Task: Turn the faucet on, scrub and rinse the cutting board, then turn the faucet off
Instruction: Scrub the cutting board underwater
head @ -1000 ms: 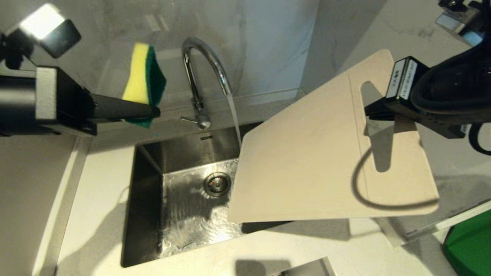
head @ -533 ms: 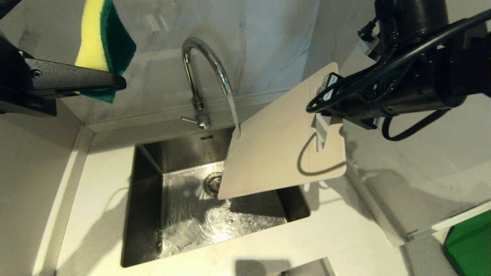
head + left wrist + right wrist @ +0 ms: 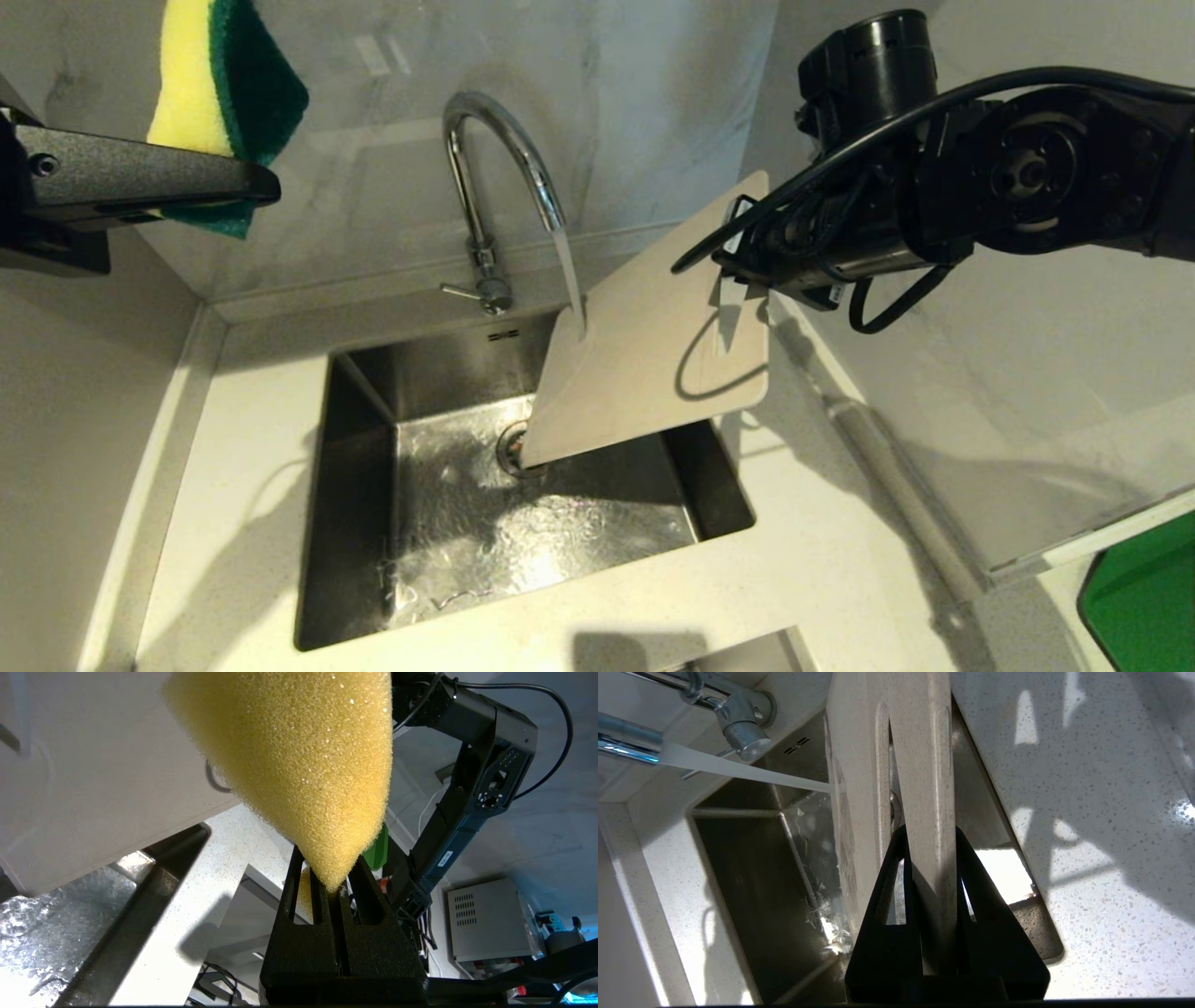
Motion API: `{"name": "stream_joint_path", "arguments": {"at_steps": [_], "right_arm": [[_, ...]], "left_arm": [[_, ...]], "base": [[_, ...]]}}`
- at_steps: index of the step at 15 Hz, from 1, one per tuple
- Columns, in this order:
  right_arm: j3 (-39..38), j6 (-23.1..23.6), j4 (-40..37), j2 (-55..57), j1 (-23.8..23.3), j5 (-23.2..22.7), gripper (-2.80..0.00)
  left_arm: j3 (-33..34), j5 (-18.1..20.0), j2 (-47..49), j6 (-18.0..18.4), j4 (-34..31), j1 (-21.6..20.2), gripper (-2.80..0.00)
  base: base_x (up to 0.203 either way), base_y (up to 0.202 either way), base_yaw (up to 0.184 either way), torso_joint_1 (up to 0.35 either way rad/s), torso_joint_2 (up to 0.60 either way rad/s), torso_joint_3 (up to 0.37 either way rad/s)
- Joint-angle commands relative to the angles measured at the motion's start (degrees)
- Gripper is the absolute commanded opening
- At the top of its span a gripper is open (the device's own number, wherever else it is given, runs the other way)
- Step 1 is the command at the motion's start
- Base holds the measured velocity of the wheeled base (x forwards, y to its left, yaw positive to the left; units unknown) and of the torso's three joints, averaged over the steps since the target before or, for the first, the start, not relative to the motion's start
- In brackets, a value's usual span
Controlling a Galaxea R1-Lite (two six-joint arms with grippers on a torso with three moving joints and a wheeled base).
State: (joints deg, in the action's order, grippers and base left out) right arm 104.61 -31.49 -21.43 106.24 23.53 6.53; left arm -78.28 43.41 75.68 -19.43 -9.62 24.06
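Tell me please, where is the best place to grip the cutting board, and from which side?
Probably by the strip beside its slot handle, from the raised end, as the right gripper does: the cutting board tilts down into the sink, its low corner under the water.

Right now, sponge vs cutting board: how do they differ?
The sponge is small, yellow and green; the cutting board is large, flat, beige. The sponge hangs clear of the water, left of the faucet; the cutting board tilts over the sink under the stream. Shared: each is pinched in a gripper, left and right.
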Motion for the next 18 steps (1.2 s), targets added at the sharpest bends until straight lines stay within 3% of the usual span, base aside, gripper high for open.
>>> {"name": "stream_joint_path", "arguments": {"at_steps": [1, 10, 18], "right_arm": [[0.05, -0.15, -0.52, -0.33, 0.03, 0.06, -2.8], [-2.61, -0.56, -10.11, -17.22, -0.54, -0.07, -2.8], [-13.25, 0.15, -21.42, -35.99, -0.68, 1.12, -2.8]], "left_arm": [[0.05, 0.31, 0.21, -0.17, -0.05, 0.02, -2.8], [0.79, 0.89, 0.7, -0.26, -0.05, 0.02, -2.8], [1.28, 0.89, 1.75, -0.26, 0.39, 0.02, -2.8]], "base": [[0.0, 0.0, 0.0, 0.0, 0.0, 0.0], [0.0, 0.0, 0.0, 0.0, 0.0, 0.0], [0.0, 0.0, 0.0, 0.0, 0.0, 0.0]]}}
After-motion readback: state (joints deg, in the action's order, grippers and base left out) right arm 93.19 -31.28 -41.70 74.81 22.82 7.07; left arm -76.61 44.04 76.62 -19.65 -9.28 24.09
